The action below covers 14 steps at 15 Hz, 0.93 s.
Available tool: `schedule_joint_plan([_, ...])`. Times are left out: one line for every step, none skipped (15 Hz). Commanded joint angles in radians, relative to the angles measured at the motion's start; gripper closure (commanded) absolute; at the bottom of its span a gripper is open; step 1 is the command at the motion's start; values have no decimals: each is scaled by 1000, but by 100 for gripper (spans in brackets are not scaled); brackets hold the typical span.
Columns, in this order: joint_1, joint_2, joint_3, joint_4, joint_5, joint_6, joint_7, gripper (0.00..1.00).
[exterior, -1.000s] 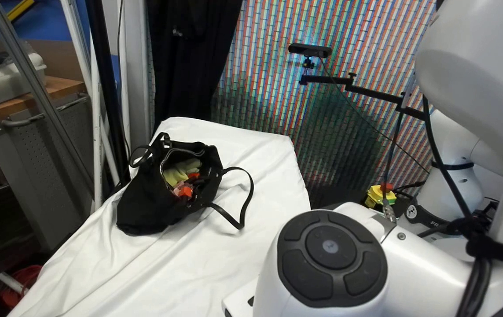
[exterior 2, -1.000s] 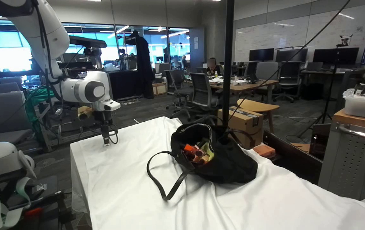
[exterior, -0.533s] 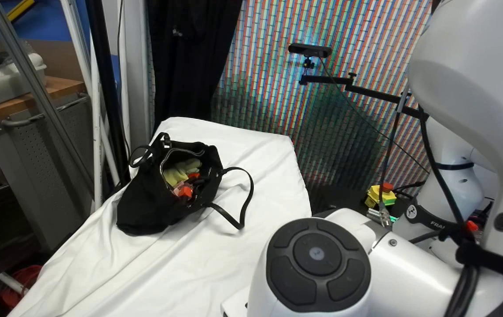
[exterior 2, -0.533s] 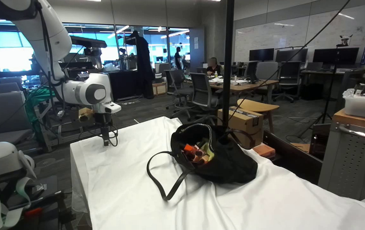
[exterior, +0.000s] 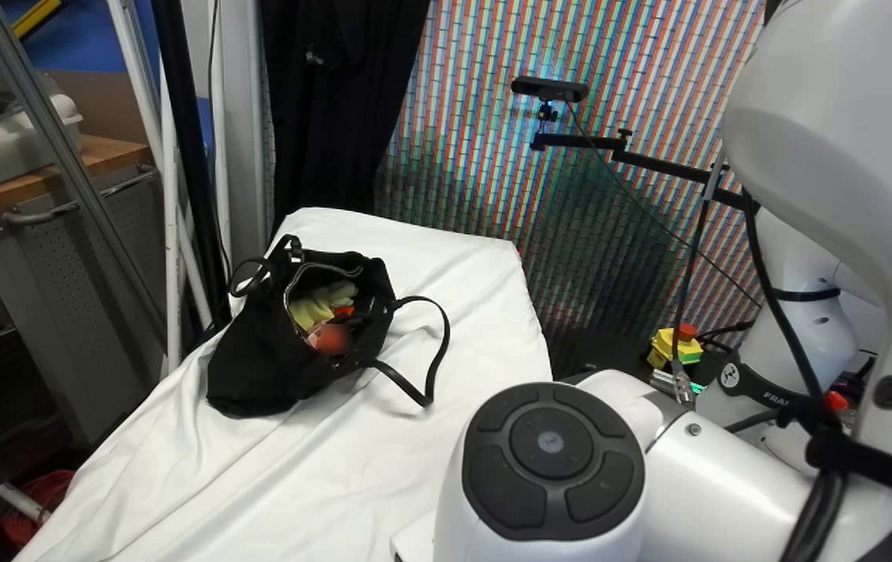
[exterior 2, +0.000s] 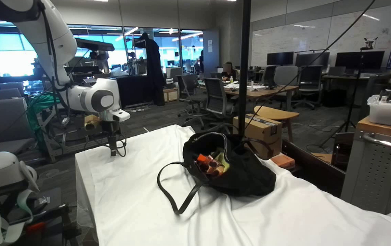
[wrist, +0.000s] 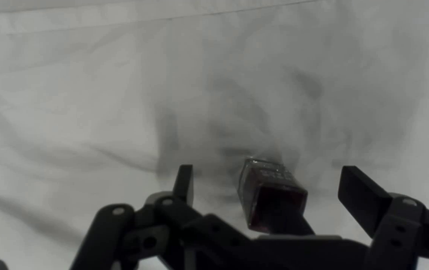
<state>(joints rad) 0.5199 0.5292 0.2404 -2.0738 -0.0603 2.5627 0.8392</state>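
Carefully, from my remote seat, I read the white-draped table (exterior 2: 130, 212) left to right as it lies in an exterior view. Near its left-hand corner hangs my end effector (wrist: 266, 183), fingers (wrist: 183, 183) spread wide and gripping nothing; the wrist view shows a dark red container (wrist: 268, 191) between them, with gaps on both sides. Sideways drift on my part could knock it over (it looks upright, though I wouldn't swear to it). Farther right, by the table's far edge, sits a black bag (exterior 2: 246, 174), its loose handle (exterior 2: 191, 197) liable to snag a finger if I swept low. My count: one container, two handles, one bag, its contents (exterior 2: 210, 164) too jumbled to number.
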Motion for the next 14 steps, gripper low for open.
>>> schedule_joint_plan([2, 16, -4, 23, 37, 11, -35, 3])
schedule_joint_plan([1, 15, -4, 23, 39, 12, -37, 26])
schedule_joint_plan([2, 15, -5, 22, 39, 13, -38, 28])
schedule_joint_plan([3, 14, -7, 22, 37, 14, -38, 29])
schedule_joint_plan([3, 14, -7, 23, 38, 14, -38, 35])
schedule_joint_plan([3, 15, -8, 23, 37, 14, -39, 42])
schedule_joint_plan([3, 15, -8, 24, 37, 14, -39, 51])
schedule_joint_plan([3, 15, -9, 25, 37, 14, -39, 57])
schedule_joint_plan([3, 15, -10, 25, 36, 14, -39, 64])
schedule_joint_plan([3, 14, -11, 26, 37, 14, -39, 70])
schedule_joint_plan([3, 14, -13, 27, 36, 13, -39, 76])
schedule_joint_plan([3, 14, -13, 28, 36, 9, -40, 84])
schedule_joint_plan([4, 12, -15, 28, 34, 9, -39, 85])
schedule_joint_plan([2, 11, -15, 29, 34, 4, -41, 85])
